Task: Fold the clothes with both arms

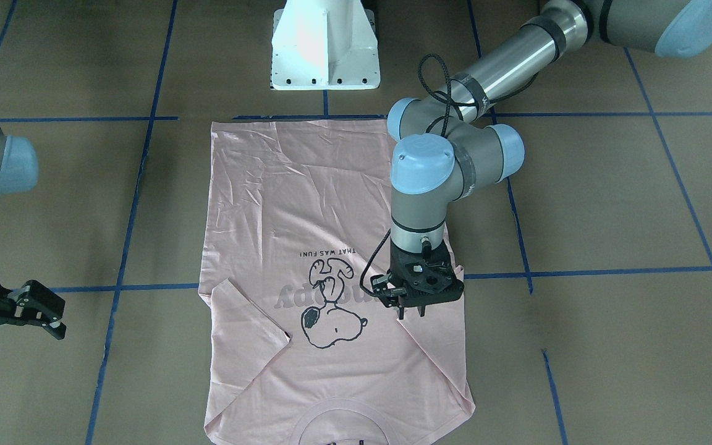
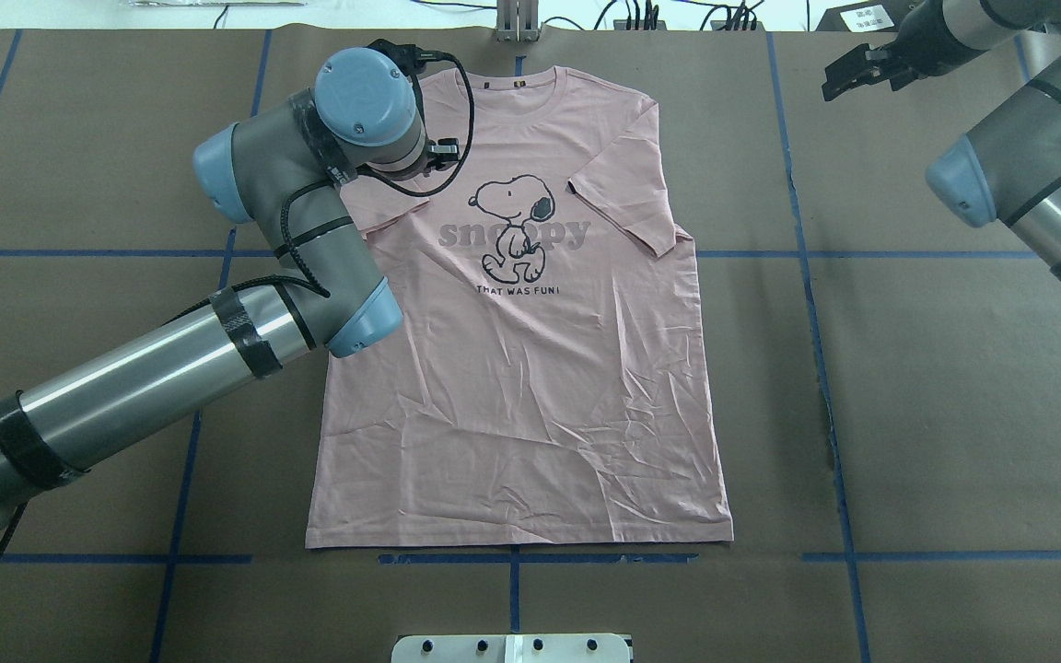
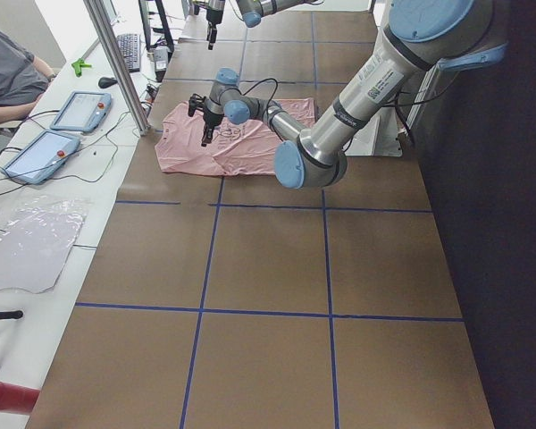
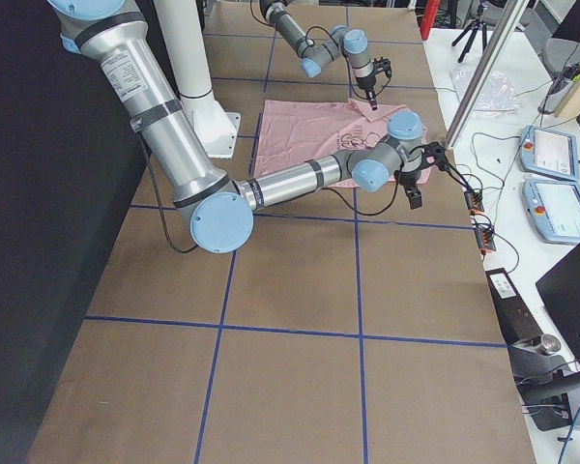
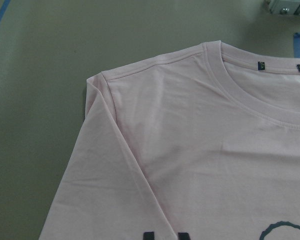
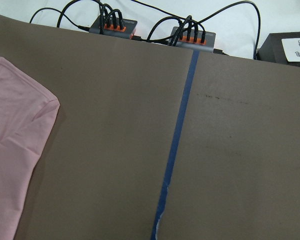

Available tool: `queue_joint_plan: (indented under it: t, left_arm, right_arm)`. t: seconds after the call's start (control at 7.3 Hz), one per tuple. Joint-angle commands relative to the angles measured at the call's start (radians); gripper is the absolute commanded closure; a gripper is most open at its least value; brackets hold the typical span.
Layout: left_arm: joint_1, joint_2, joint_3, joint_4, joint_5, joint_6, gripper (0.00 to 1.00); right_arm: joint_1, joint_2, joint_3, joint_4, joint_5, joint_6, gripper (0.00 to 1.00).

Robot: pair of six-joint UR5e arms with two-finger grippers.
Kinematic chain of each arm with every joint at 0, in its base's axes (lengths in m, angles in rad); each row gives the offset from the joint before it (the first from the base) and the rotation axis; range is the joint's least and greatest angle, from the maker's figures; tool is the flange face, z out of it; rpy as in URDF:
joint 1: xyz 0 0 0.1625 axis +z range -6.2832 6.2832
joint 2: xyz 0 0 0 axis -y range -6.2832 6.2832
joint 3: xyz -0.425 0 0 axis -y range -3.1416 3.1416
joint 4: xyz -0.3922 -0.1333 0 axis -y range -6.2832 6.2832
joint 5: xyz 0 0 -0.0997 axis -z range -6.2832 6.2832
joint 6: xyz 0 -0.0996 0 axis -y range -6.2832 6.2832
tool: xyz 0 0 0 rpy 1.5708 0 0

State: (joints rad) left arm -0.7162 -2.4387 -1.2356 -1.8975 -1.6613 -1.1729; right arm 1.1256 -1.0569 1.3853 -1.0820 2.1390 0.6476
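The clothes are one pale pink T-shirt (image 1: pixel 331 204) (image 2: pixel 530 387) lying flat, print up, with both sleeves folded inward over the chest. My left gripper (image 1: pixel 411 314) points down just above the folded sleeve beside the dog print. It is open, and its two dark fingertips (image 5: pixel 149 235) show at the bottom of the left wrist view with nothing between them. My right gripper (image 1: pixel 22 337) (image 2: pixel 839 75) is open and hovers over bare table, well off the shirt's collar end. The right wrist view catches only the shirt's shoulder corner (image 6: pixel 15 140).
The white pedestal base (image 1: pixel 325 46) stands beyond the shirt's hem. Blue tape lines (image 2: pixel 816 276) grid the brown table. Cable hubs (image 6: pixel 112 25) sit at the far table edge. A side desk holds tablets (image 3: pixel 76 112), and a seated person (image 3: pixel 9 80) is beside it.
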Motion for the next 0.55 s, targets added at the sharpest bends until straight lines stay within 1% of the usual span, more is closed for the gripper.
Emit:
queue_joint_plan:
  t: [0.0,0.14,0.27,0.41]
  left_arm:
    - [0.018,0.123,-0.237,0.001,-0.061,0.007,0.00]
    - [0.023,0.207,-0.386,0.001,-0.092,0.006,0.00]
    - [0.078,0.302,-0.524,-0.002,-0.091,0.002,0.00]
    - [0.131,0.351,-0.613,-0.003,-0.094,-0.001,0.00]
  right_arm:
    - [-0.108,-0.018,0.140,-0.015,-0.095,0.250,0.00]
    - [-0.174,-0.029,0.209,-0.041,-0.137,0.373,0.00]
    - [-0.260,-0.069,0.357,-0.152,-0.198,0.459,0.00]
    - [-0.385,-0.119,0.546,-0.312,-0.318,0.560,0.01]
